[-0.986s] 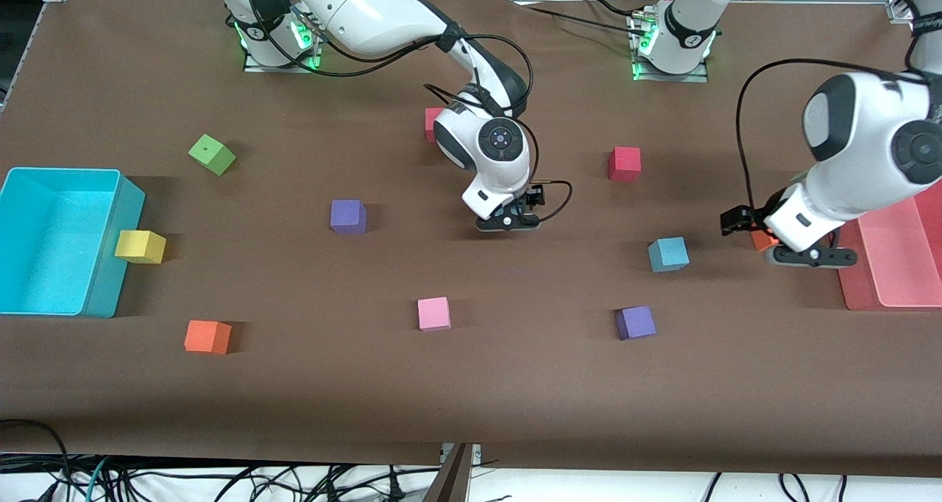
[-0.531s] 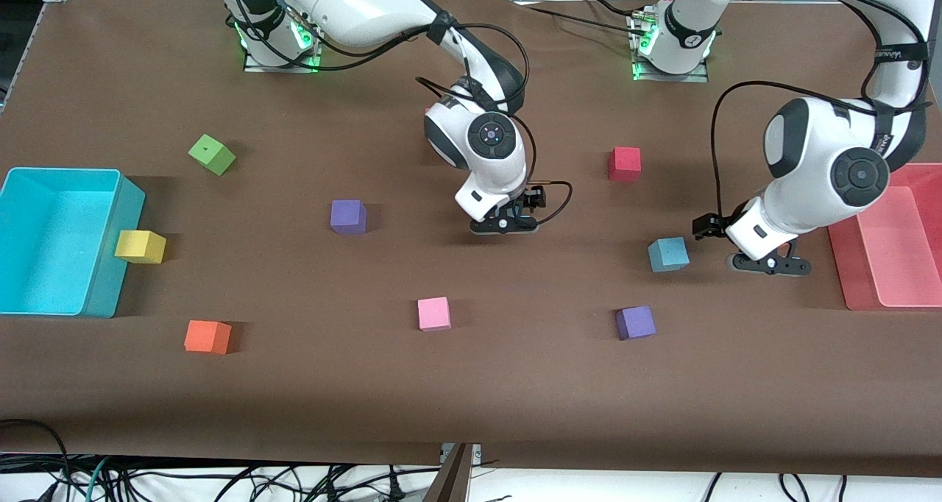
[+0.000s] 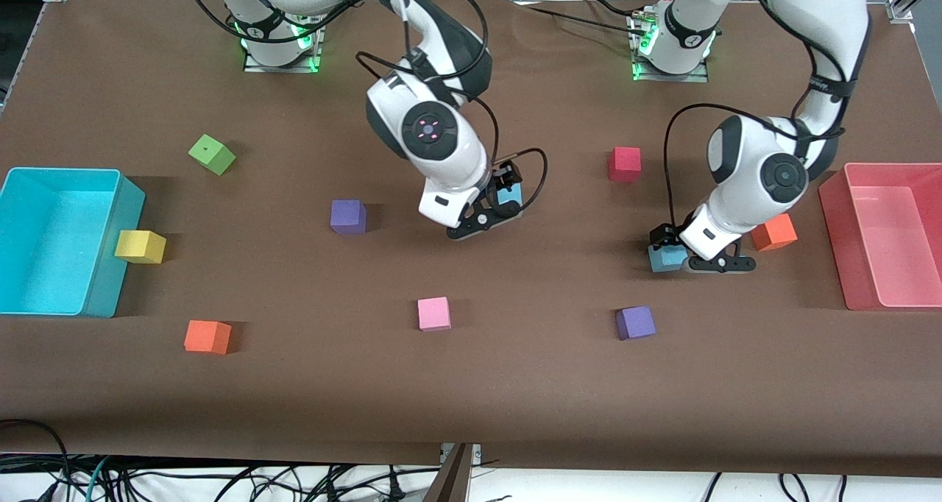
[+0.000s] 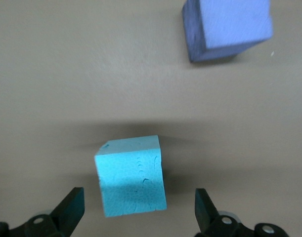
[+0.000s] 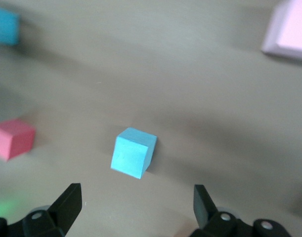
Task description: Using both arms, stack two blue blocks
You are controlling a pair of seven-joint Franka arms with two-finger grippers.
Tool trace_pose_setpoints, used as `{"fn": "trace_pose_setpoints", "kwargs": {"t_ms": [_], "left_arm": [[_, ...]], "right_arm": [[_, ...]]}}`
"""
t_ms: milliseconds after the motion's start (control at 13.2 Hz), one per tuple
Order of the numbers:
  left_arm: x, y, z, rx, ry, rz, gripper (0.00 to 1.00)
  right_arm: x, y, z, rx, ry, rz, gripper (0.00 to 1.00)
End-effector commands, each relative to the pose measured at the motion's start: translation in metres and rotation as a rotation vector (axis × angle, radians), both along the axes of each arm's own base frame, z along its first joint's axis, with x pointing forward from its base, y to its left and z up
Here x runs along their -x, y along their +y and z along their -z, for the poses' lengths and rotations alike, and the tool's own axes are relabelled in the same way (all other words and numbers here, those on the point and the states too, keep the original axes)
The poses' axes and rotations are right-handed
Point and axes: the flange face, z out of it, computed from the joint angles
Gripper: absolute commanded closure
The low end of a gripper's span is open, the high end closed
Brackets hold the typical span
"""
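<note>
Both claws wide, holding nothing. Left claw (image 4: 138,217) hangs just over one blue block (image 4: 132,181) on the desk (image 3: 515,384); right claw (image 5: 136,212) over the other blue block (image 5: 133,152). Foam cubes: probably light, squashy, grippy. Pinch flat opposite side faces mid-height, gently.

Left end effector (image 3: 708,263) over blue block (image 3: 664,258), right end effector (image 3: 482,221) over second blue block (image 3: 509,193)
</note>
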Motion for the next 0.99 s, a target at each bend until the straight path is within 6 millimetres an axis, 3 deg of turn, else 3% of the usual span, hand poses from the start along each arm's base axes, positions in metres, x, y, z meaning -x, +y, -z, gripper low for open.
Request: {"fn": "trace_pose_setpoints", "kwargs": {"t_ms": [0,152,379,455,683,834,910], "left_arm": [[0.005,-0.004,0.001,0.008,-0.017,-0.008,0.01],[0.005,-0.004,0.008,0.004,-0.013,-0.004,0.01],[0.003,-0.003,0.024,-0.001,-0.047,-0.007,0.01],[0.003,-0.003,0.028,-0.002,-0.043,-0.007,0.01],[0.004,-0.003,0.032,-0.004,-0.04,-0.006,0.04],[0.004,-0.002,0.032,-0.008,-0.039,-0.002,0.49],[0.004,-0.002,0.03,-0.007,-0.041,0.001,0.64]], "right_arm": [[-0.012,-0.033,-0.008,-0.115,-0.048,-0.199,0.0],[-0.007,-0.047,0.007,-0.163,-0.091,-0.269,0.0],[-0.016,-0.104,0.034,-0.267,-0.189,-0.451,0.0],[-0.009,-0.112,0.033,-0.313,-0.186,-0.45,0.0],[0.011,-0.119,0.079,-0.298,-0.231,-0.434,0.0],[0.021,-0.112,0.093,-0.303,-0.281,-0.42,0.0],[0.026,-0.108,0.1,-0.308,-0.297,-0.414,0.0]]}}
